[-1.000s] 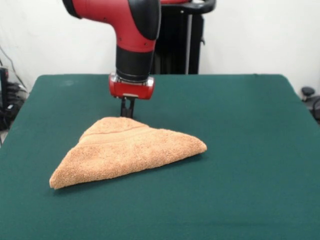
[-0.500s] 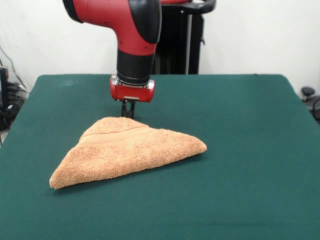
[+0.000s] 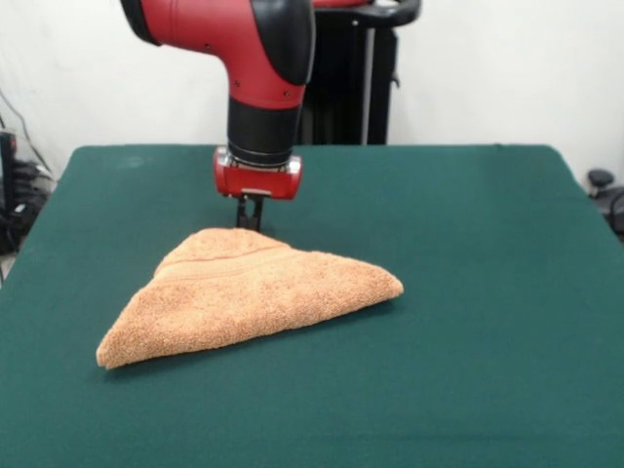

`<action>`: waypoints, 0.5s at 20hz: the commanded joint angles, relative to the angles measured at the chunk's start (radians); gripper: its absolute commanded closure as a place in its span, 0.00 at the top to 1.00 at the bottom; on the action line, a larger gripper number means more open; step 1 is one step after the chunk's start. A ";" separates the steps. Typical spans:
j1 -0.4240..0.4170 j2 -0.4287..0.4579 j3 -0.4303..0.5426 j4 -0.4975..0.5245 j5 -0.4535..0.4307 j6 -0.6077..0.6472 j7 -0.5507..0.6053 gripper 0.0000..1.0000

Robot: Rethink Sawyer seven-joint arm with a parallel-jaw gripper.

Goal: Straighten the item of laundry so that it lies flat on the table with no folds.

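The orange-tan towel lies folded into a triangle on the dark green table, left of the middle. One woven band runs across it near its far corner. No white label shows. My gripper hangs from the red and black arm at the towel's far corner. Its dark fingers stand close together and their tips meet the towel's far edge, so it looks shut on that corner. The towel rests on the table and is not lifted.
The robot's black pedestal stands behind the table's far edge. Cables and dark gear sit off the table's left side, and a dark object sits off its right side.
My gripper has shifted very slightly down at the towel's far corner. The towel's shape and place have not changed.
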 commanded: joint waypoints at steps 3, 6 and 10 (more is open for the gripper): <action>0.022 0.173 0.168 -0.252 0.002 -0.007 0.070 0.00; 0.032 0.170 0.162 -0.261 0.005 0.003 0.076 0.00; 0.039 0.171 0.163 -0.276 0.008 0.013 0.083 0.00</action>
